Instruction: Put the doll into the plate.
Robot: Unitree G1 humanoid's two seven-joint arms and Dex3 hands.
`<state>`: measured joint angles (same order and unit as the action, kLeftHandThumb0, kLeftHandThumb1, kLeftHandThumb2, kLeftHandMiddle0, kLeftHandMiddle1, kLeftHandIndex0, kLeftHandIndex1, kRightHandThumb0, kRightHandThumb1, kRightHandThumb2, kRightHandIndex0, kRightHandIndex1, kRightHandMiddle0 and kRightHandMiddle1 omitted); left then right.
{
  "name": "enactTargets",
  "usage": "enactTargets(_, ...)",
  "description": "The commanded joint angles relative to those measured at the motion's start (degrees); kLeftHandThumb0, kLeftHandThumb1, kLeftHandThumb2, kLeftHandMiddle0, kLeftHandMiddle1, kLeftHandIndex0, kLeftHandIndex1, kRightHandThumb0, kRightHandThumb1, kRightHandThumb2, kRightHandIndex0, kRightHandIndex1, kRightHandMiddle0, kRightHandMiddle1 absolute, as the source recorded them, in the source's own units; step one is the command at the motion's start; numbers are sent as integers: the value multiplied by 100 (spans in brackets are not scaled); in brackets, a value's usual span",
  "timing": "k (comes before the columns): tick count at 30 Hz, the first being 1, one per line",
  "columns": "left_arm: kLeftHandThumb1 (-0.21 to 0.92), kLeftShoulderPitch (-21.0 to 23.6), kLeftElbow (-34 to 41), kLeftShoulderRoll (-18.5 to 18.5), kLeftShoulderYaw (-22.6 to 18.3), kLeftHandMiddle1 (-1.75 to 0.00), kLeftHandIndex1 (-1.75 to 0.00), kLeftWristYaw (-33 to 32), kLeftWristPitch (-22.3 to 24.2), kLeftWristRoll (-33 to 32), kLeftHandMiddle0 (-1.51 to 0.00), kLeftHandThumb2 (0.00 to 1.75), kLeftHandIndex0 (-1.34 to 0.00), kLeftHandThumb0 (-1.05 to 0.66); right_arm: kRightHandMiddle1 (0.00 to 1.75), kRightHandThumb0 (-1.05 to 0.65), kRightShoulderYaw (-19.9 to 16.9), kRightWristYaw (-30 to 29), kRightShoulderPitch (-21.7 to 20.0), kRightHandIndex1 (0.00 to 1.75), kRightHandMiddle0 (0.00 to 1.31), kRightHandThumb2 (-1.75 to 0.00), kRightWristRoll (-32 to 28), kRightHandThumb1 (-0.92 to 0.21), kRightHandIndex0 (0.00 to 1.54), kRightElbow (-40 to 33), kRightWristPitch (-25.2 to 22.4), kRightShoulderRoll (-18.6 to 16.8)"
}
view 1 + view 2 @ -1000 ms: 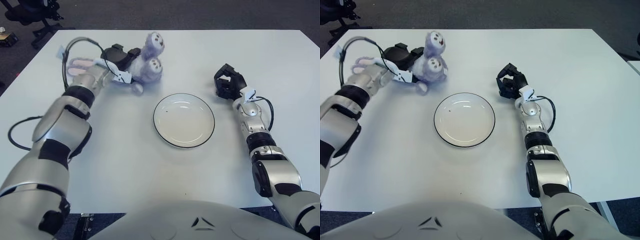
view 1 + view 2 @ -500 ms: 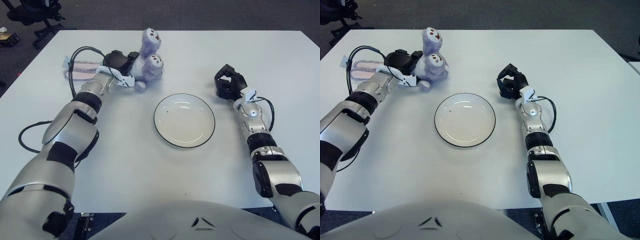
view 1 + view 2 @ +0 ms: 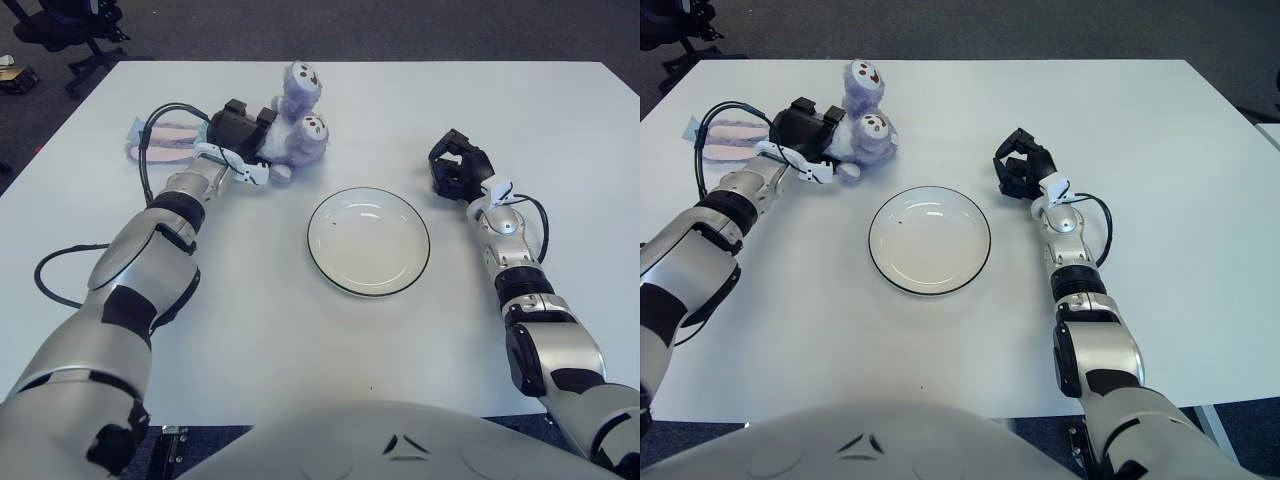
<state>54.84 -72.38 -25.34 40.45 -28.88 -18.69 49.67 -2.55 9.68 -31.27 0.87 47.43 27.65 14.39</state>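
A purple plush doll (image 3: 296,138) with pink-lined ears (image 3: 722,152) lies on the white table at the far left, its two feet pointing to the right. My left hand (image 3: 238,126) sits over the doll's middle, black fingers curled around its body. The white plate (image 3: 368,245) with a dark rim stands to the right of the doll and nearer to me, with nothing in it. My right hand (image 3: 456,166) shows to the right of the plate, fingers curled and holding nothing.
A black cable (image 3: 150,140) loops from my left wrist over the doll's ears. The table's far edge (image 3: 400,62) runs just behind the doll. An office chair base (image 3: 70,30) stands on the dark floor at the far left.
My left hand has pulled back a little; the doll is about where it was, and its ears still lie flat on the table to the left. The right hand has not moved.
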Motion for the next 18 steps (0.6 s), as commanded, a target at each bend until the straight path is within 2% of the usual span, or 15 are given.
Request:
enactTargets(1,33,-573,-233,140,146,-174,-172,251,-237,76,-56,130,-44,0,175,-39,37,73,239,175,38,-89,60,-64,95,128,-181,26)
enactTargets(4,33,-580,-281,170,-243,-172,-173,521,-294,-355,-57,130,-43,0,175,-39,40,76,215,175,38,-89,65,-64,95,166,-165,27)
enactTargets(7,33,-546,-288,139,-405,-169,-174,673,-395,-553,-58,129,-42,0,175,-39,40,82,202,175,38,-89,64,-64,95,187,-156,27)
enactTargets(17,32,-523,-276,112,-524,-167,-175,798,-473,-643,-61,130,-43,0,175,-39,34,93,199,175,38,-89,63,-64,95,198,-143,28)
enactTargets(18,32,-483,-221,64,-673,-167,-175,902,-607,-806,-61,130,-43,0,175,-39,39,88,196,175,38,-89,70,-64,95,197,-138,25)
